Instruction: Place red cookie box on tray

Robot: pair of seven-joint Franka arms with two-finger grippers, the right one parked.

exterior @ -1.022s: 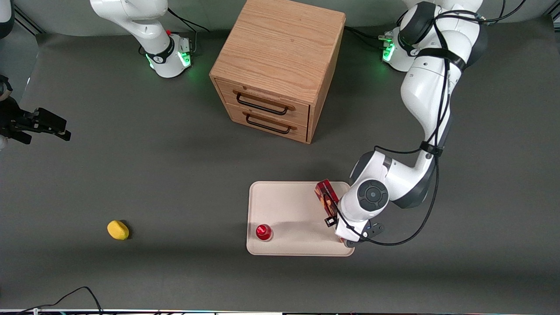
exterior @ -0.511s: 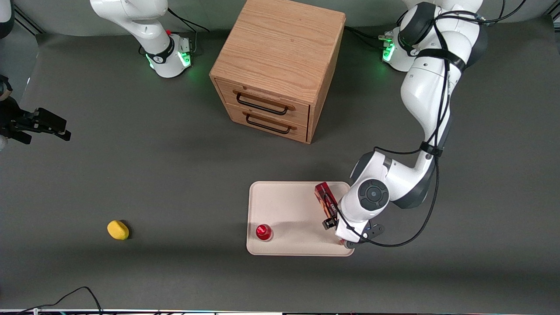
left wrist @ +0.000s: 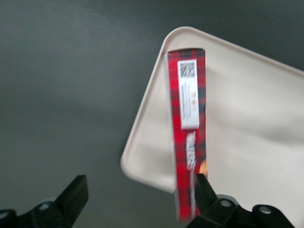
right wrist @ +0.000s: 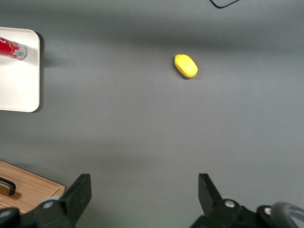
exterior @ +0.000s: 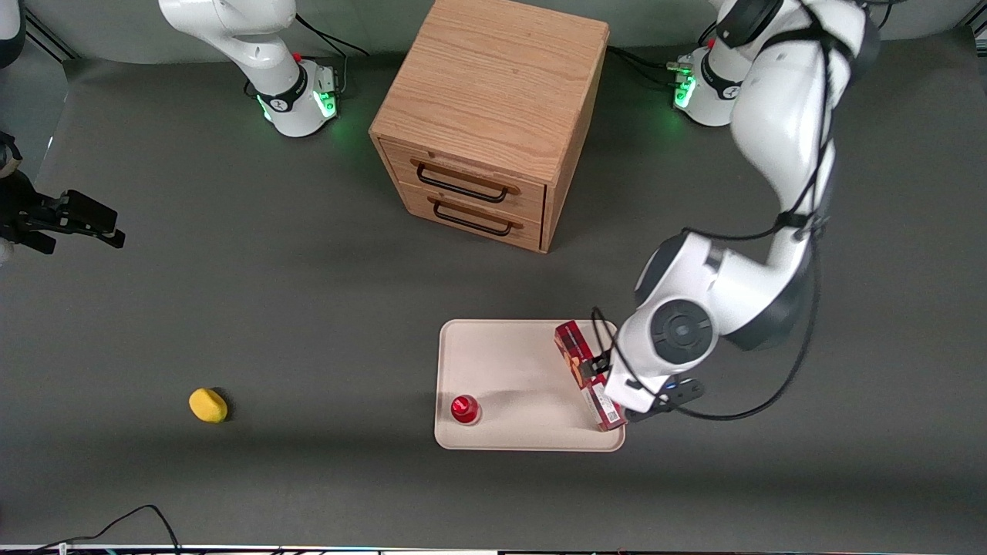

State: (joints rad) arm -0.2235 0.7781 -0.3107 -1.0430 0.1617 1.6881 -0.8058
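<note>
The red cookie box (exterior: 577, 353) lies on the cream-white tray (exterior: 517, 362), along the tray's edge toward the working arm's end, its white label end nearer the front camera. In the left wrist view the red cookie box (left wrist: 187, 142) rests on the tray (left wrist: 247, 123) close to the rim. My gripper (exterior: 609, 378) hangs above the box, largely covered by the wrist. The gripper (left wrist: 139, 183) is open wide and holds nothing; the box passes just beside one finger (left wrist: 202, 187), and the other finger (left wrist: 76, 190) is over the bare table.
A small round red can (exterior: 465, 408) stands on the tray's near corner toward the parked arm's end. A wooden two-drawer cabinet (exterior: 493, 116) stands farther back. A yellow object (exterior: 207, 405) lies on the grey table toward the parked arm's end.
The gripper has let go of the box and risen, shifting toward the working arm's end. The box now lies on the tray with its label end uncovered.
</note>
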